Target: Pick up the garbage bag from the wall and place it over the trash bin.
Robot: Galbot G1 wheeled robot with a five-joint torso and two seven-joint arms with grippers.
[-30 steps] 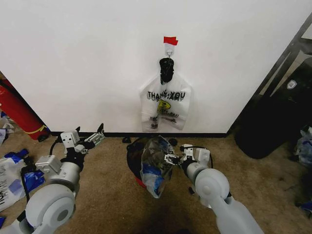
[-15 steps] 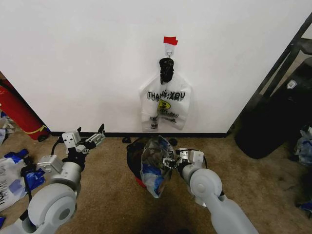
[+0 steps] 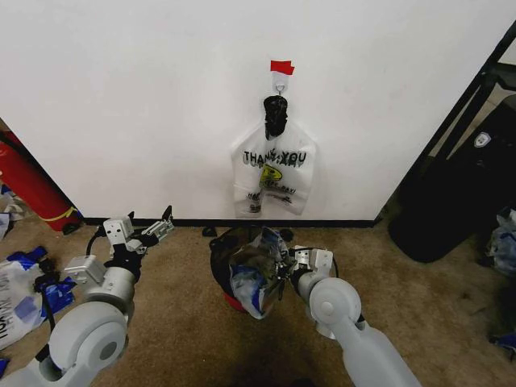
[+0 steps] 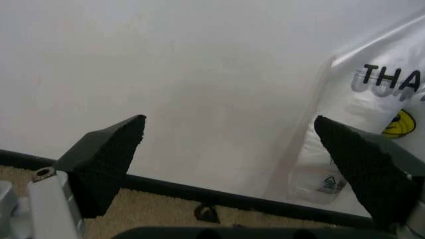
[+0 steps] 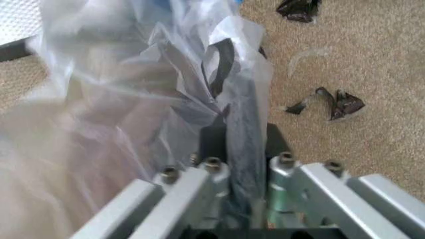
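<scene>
The see-through garbage bag (image 3: 251, 272) with blue handles hangs crumpled over the near side of the black mesh trash bin (image 3: 218, 256), whose red base shows below. My right gripper (image 3: 282, 270) is shut on the bag's edge, just right of the bin. In the right wrist view the fingers (image 5: 242, 149) pinch a fold of the thin garbage bag (image 5: 133, 94) above the carpet. My left gripper (image 3: 157, 230) is held open left of the bin, facing the wall (image 3: 145, 97); its pads (image 4: 106, 159) stand wide apart.
A see-through white THANK YOU bag (image 3: 274, 177) hangs from the hook under red tape (image 3: 280, 67). A red cylinder (image 3: 28, 185) leans at far left, with white-and-blue bags (image 3: 20, 294) below it. A big black bulk (image 3: 459, 193) fills the right. Black scraps (image 5: 325, 102) lie on the carpet.
My right gripper has moved a little left with the garbage bag, which now sits bunched lower and farther over the bin. The left arm has barely moved.
</scene>
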